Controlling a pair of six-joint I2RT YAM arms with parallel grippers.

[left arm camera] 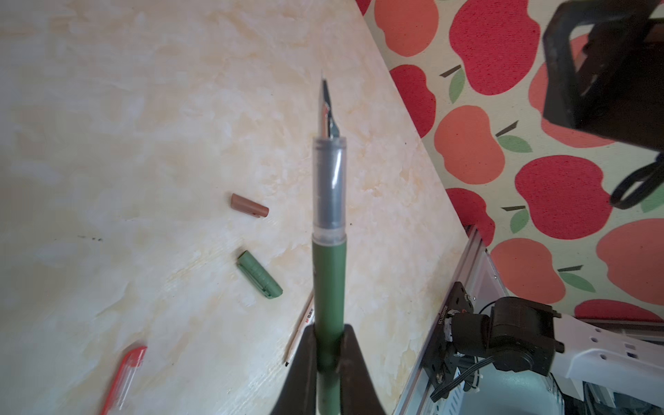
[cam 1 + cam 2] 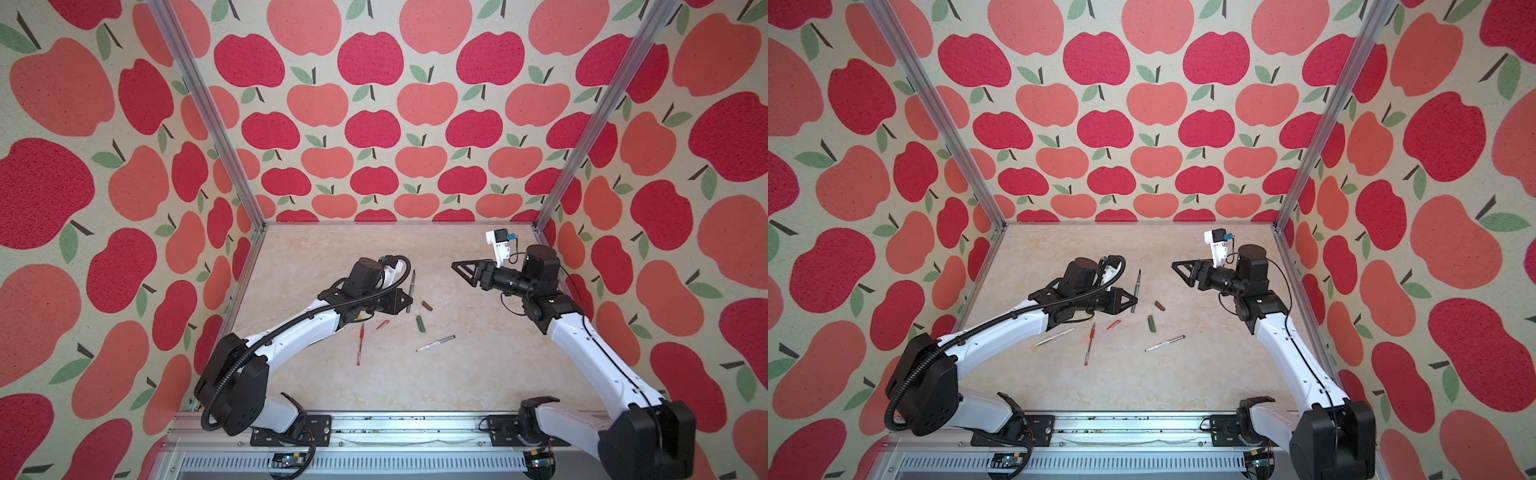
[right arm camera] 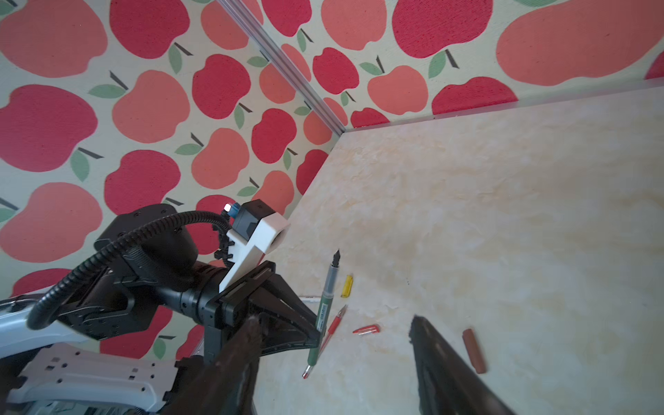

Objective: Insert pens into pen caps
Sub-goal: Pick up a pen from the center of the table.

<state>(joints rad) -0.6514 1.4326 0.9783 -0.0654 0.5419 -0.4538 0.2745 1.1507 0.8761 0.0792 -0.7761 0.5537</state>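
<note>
Clamping the dark green pen point(image 2: 412, 284) low on its barrel, the left gripper point(image 2: 408, 300) points its nib toward the back edge of the worktop point(image 2: 374, 386). Around the worktop's middle lie the red pen point(image 2: 360, 345), red cap point(image 2: 382, 324), green cap point(image 2: 421, 324), maroon cap point(image 2: 427, 306) and brown-tipped white pen point(image 2: 435, 343). Toward the right edge the right gripper point(image 2: 455, 266) hovers, jaws apart and empty.

The fingers point(image 1: 354, 363) clamp the dark green pen point(image 1: 328, 280) by its barrel, its nib bare. On the bench point(image 1: 125, 125) beneath lie the green cap point(image 1: 259, 275), the maroon-brown cap point(image 1: 249, 205) apart from it, a white pen point(image 1: 300, 332) partly hidden, and a red translucent piece point(image 1: 124, 373), cut off.
</note>
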